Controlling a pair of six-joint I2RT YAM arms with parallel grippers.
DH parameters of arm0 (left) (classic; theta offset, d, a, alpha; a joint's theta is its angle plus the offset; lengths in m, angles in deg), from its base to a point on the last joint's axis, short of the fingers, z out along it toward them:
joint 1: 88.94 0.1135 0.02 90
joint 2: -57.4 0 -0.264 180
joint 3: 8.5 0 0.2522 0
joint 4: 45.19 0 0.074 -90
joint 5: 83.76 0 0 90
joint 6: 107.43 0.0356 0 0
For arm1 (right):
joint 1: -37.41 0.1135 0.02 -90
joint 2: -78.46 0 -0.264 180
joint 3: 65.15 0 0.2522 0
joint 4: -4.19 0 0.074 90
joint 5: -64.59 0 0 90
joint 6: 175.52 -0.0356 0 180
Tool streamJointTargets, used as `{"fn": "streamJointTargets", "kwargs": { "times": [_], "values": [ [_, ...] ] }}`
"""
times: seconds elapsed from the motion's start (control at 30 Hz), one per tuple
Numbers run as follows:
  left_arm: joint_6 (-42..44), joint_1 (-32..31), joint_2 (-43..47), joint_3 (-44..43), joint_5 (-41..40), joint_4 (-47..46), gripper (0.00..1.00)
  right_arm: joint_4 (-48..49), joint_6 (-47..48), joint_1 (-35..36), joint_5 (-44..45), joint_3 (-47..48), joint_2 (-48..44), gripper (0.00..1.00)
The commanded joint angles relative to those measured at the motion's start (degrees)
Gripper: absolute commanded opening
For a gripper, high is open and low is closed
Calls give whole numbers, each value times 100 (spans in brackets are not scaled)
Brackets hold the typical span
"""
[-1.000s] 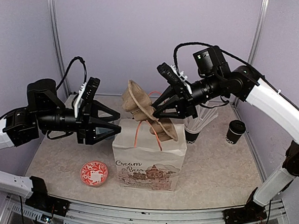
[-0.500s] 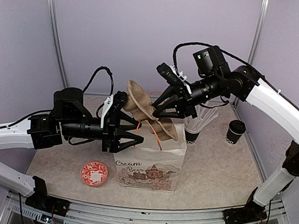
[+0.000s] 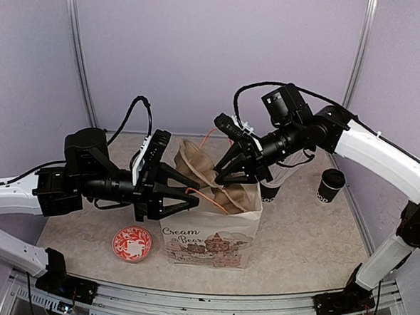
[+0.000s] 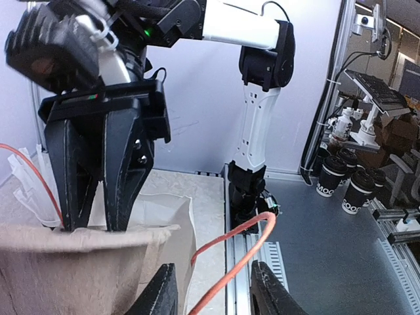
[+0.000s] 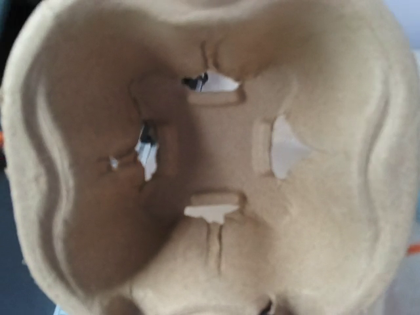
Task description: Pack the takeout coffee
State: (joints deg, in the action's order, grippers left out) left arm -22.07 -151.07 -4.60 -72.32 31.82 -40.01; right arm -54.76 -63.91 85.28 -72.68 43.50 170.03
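Observation:
The takeout coffee (image 3: pixel 330 186), a small black cup with a black lid, stands on the table at the far right, apart from both grippers. My right gripper (image 3: pixel 221 180) is shut on the rim of a brown pulp cup carrier (image 3: pixel 199 165) that is partly down inside the open white paper bag (image 3: pixel 209 236). The carrier fills the right wrist view (image 5: pixel 216 164) and hides the fingers there. My left gripper (image 3: pixel 193 196) is open at the bag's left top edge. In the left wrist view the bag's orange handle loop (image 4: pixel 243 243) lies between its fingers (image 4: pixel 161 292).
A black cup with white straws (image 3: pixel 270 188) stands behind the bag's right side, partly hidden by the right arm. A small red and white dish (image 3: pixel 132 243) lies left of the bag near the front. Purple walls close the back and sides.
My left arm swung right to the bag's edge, then settled slightly lower at the handle. My right gripper lowered the carrier from above the bag down into its mouth.

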Motion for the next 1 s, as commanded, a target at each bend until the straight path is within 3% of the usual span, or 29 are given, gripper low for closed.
{"fn": "streamJointTargets", "kwargs": {
  "times": [0.0, 0.17, 0.33, 0.5, 0.6, 0.7, 0.97],
  "values": [
    [-82, -191, -123, -90, 195, 14, 37, -13, 94, -24, 40, -274, -47, 24],
    [4, -319, -215, -340, 102, 276, 37, -157, 232, -16, 312, -356, -74, 24],
    [191, -556, -174, -930, -307, 810, 57, -618, 537, 39, 686, -277, 58, 24],
    [397, -625, -139, -1772, -614, 1739, 61, -974, 856, 152, 1200, -227, 87, 24],
    [799, -585, -12, -1966, -1332, 1955, 66, -1188, 1066, 160, 1437, -120, 114, 24],
    [915, -180, 155, -1944, -1856, 1881, 70, -1375, 1264, 169, 1647, -49, 148, 24],
    [622, 1927, 235, -1464, -1967, 984, 73, -1910, 1652, 409, 2269, 229, 459, 25]
  ]
}}
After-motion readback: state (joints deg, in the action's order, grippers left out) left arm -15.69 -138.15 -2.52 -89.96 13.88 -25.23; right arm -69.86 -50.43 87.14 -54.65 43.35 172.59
